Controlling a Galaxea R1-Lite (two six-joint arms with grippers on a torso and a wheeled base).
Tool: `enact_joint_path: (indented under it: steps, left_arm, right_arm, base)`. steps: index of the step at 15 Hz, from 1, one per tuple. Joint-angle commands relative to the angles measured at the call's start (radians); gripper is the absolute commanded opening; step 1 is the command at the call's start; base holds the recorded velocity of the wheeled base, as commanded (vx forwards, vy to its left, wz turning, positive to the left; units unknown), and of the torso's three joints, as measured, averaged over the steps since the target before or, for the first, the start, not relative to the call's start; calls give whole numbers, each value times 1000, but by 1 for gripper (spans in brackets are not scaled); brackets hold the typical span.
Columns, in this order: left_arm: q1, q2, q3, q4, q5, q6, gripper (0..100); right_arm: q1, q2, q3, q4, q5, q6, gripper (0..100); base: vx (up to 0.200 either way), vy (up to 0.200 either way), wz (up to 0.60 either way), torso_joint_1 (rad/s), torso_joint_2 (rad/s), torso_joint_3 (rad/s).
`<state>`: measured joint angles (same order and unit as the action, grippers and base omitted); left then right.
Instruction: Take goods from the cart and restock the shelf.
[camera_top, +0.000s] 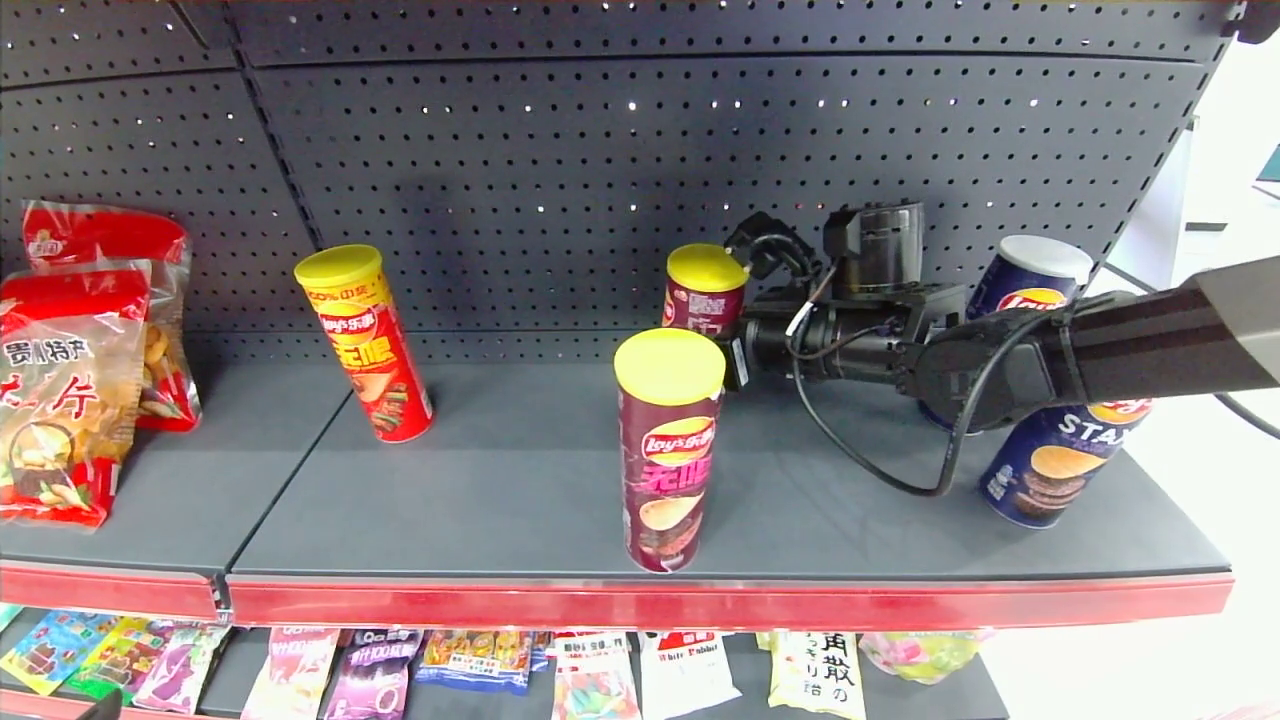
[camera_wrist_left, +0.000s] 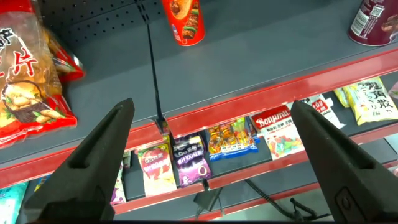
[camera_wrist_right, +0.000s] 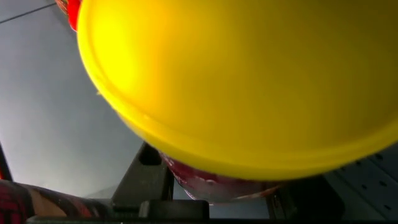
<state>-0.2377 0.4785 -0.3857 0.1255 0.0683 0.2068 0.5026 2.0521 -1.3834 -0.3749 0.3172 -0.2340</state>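
At the back of the grey metal shelf (camera_top: 500, 480), the right gripper (camera_top: 722, 335) has its fingers clamped on a yellow-lidded maroon cardboard chip tube (camera_top: 704, 290); the left gripper (camera_wrist_left: 211, 104) has its fingers apart.

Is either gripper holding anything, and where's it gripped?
The right gripper grips the rear maroon can on its body, below the yellow lid; the left gripper is open and empty.

- You have open gaps on the shelf (camera_top: 500, 480), including one between the red can (camera_top: 365, 345) and the front maroon can (camera_top: 668, 450).
- The rear maroon can (camera_top: 702, 290) is just behind it; 2 blue cans (camera_top: 1055, 460) block the right end.
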Motion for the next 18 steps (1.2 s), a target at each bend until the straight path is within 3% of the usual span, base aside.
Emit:
enact_joint_path:
  steps: [1, 3, 4, 10, 18]
  left_arm:
    - [0, 2, 1, 0, 1, 0, 100]
    - [0, 2, 1, 0, 1, 0, 100]
    - [0, 2, 1, 0, 1, 0, 100]
    - [0, 2, 1, 0, 1, 0, 100]
    - [0, 25, -7, -1, -19, 0, 100]
  right_arm:
    - [1, 2, 1, -1, 0, -1, 0]
    - [-1, 2, 7, -1, 0, -11, 0]
    - [-1, 2, 9, -1, 0, -13, 100]
    - [-2, -24, 15, 1, -7, -11, 100]
    - [-22, -194, 119, 13, -43, -8, 100]
  base:
    - [0, 0, 0, 0, 0, 0]
    - [0, 0, 0, 0, 0, 0]
    - [0, 0, 0, 0, 0, 0]
    - [0, 0, 0, 0, 0, 0]
    - [0, 0, 0, 0, 0, 0]
